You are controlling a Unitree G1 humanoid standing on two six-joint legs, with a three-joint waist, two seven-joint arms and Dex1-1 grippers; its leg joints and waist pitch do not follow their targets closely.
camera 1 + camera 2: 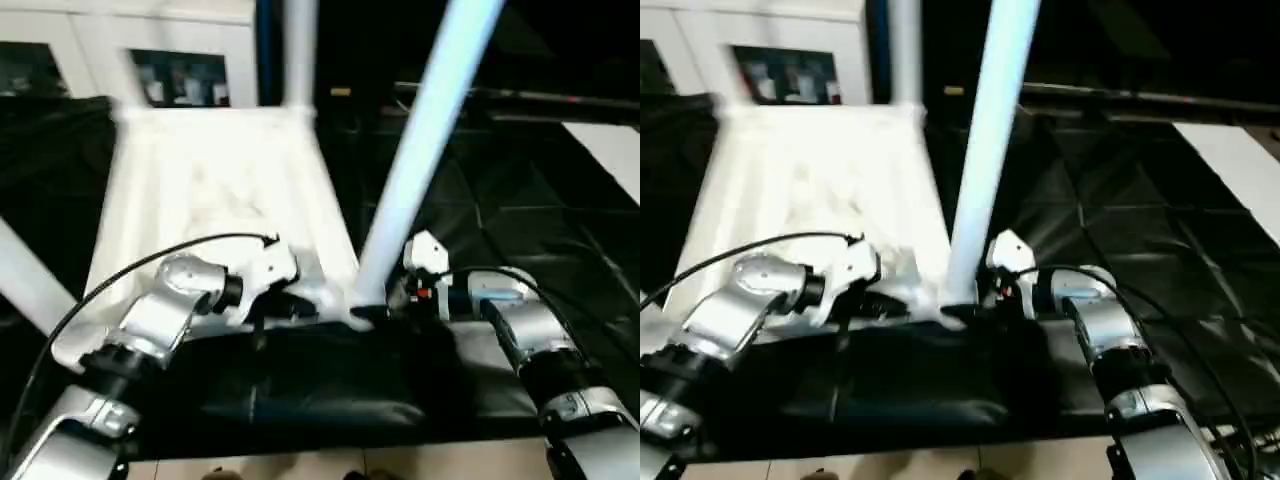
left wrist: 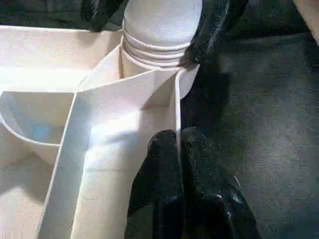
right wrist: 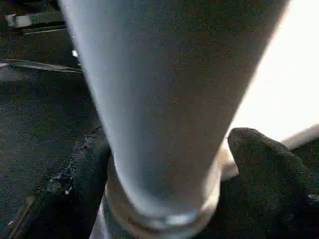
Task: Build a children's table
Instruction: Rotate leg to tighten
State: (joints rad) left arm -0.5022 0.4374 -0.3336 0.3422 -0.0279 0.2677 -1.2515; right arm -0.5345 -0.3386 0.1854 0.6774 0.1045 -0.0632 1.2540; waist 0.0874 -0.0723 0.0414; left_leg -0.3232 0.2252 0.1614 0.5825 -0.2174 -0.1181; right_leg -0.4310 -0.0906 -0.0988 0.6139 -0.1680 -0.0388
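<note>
With the left gripper (image 2: 180,149) pinched shut on the tabletop (image 1: 215,190) rim, the right gripper (image 2: 154,25) spans the leg (image 1: 420,150) wide, seemingly seating it; next, press it home.

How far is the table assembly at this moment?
Done: the white plastic table top lies underside up, with three white tube legs standing in both far corners and the near left corner. In hand: the fourth leg stands in the near right corner socket; the right gripper straddles its base, the shut left gripper rests against the rim. Left: only finishing this last leg; how firmly this one sits is unclear.
</note>
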